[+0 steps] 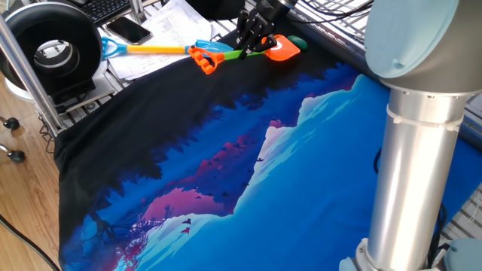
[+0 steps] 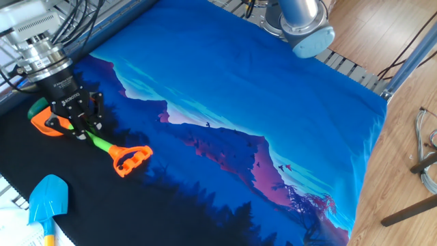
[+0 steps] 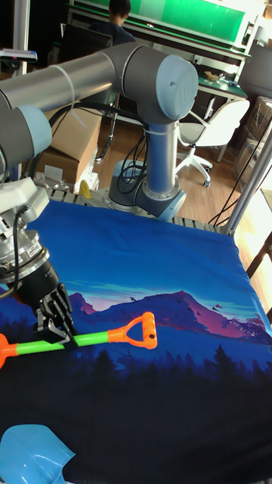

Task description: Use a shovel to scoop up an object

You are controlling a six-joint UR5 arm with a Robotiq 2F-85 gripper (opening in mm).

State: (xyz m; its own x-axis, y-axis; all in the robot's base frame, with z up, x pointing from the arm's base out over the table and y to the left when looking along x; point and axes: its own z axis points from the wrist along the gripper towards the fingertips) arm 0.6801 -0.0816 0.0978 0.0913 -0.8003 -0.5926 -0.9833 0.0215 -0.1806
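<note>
Orange blade first: the shovel is in my end effector, whose fingers are pinched on the lime-green shaft around its middle, with the orange D-handle sticking out free toward the middle of the bench. In the other fixed view the blade tip sits right against the small dark green object, which lies on the black part of the printed cloth at the far edge; in one fixed view the same object peeps out just past the blade. I judge the scoop is only starting, the blade nosing at the piece and not yet under it. My worry is that the piece gets pushed ahead instead of riding up, and it lies near the cloth's edge, so it could slide off. The cloth is soft, so a low blade could dig in and bunch it. With the grip on a round shaft, the blade could also twist and tip its load. A blue shovel lies nearby, apart from the handle.
</note>
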